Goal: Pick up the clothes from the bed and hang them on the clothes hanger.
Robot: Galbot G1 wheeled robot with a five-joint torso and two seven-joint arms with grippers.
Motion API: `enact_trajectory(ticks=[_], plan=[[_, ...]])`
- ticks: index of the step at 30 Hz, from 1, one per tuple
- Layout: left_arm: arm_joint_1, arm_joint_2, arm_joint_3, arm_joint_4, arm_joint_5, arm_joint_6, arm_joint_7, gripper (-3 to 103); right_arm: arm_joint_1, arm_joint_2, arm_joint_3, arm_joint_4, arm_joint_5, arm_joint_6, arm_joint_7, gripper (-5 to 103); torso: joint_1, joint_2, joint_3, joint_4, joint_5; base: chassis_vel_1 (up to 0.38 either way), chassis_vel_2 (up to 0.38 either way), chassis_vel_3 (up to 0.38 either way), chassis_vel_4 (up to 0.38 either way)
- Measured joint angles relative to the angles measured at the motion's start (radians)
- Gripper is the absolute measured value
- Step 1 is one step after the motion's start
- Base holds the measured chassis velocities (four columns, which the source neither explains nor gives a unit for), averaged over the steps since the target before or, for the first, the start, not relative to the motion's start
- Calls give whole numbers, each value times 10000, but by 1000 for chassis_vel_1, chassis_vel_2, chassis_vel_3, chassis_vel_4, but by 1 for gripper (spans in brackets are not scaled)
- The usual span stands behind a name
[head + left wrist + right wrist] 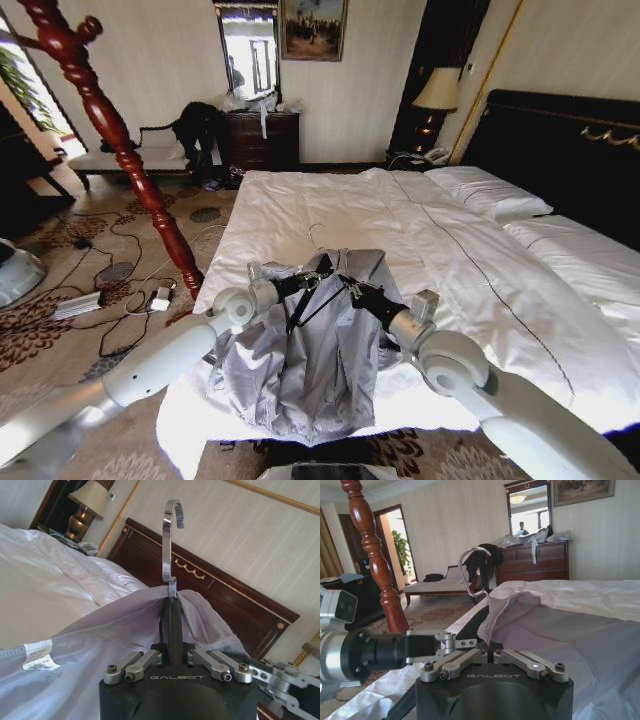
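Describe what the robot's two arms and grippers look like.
Both arms are glossy white rounded tubes ending in black wrist sections. The left gripper and right gripper have black bodies printed GALBOT, with silver metal finger linkages held by dark screws.

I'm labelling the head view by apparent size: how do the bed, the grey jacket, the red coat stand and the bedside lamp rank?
1. bed, largest by far.
2. grey jacket.
3. red coat stand, long but slim and cut off at the edge, so its place next to the jacket is unsure.
4. bedside lamp, smallest, though farthest away.
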Motion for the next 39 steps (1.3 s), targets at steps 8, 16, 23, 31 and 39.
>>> enact_trajectory(ticks=[8,16,23,31,39], plan=[[133,267,-83,-306,1,-36,-69,15,-272,234,29,-19,-391,-8,-21,7,0,0,0,2,-1,0,0,0,0],[-116,198,-265,-327,-143,-78,-208,15,-1429,436,132,89,-1580,21,-232,39,0,0,-1,-3,0,0,0,0,0],[-66,370,-376,-520,-251,-81,-239,15,-1997,419,842,239,-1742,151,-312,61,0,0,0,0,0,0,0,0,0],[1008,948,-1023,-1290,-198,-80,-230,15,-1930,-254,1732,-139,-2996,21,24,93,-1,0,-1,2,-1,0,0,0,0],[1539,1170,-1399,-1688,-18,-62,-246,15,-1307,-1056,1418,-767,-5072,-185,-299,100,-1,0,-1,1,1,0,0,0,0]])
